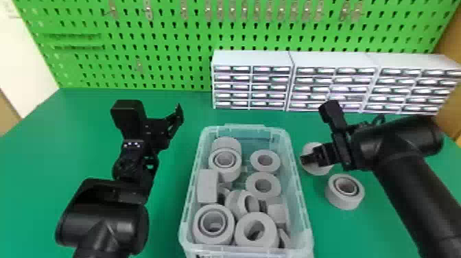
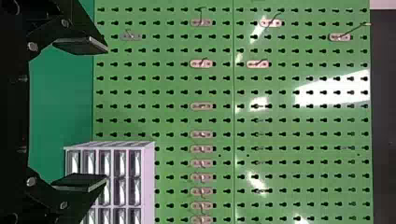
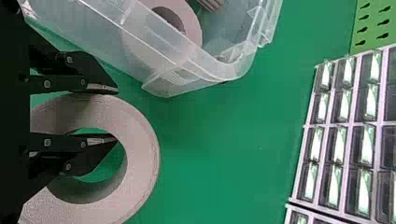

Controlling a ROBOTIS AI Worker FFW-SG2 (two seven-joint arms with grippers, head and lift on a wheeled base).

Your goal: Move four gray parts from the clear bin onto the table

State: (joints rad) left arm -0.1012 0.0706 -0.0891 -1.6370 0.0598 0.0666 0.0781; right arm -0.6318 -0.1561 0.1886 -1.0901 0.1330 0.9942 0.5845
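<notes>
With one gray part [image 1: 334,199] out and a second ring [image 3: 142,149] held in the right tool [image 3: 116,113], many remain in the bin; the left tool [image 2: 106,114] gapes empty.

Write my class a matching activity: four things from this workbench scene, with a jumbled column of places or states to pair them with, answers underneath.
Things
1. Clear bin
2. Drawer cabinets
3. Left tool
4. Right tool

Places or states
A. Open, holding nothing
B. Holding a ring-shaped gray part above the green table
C. In front of the pegboard
D. Between the two arms, with gray rings inside

Pairs: 1-D, 2-C, 3-A, 4-B
</notes>
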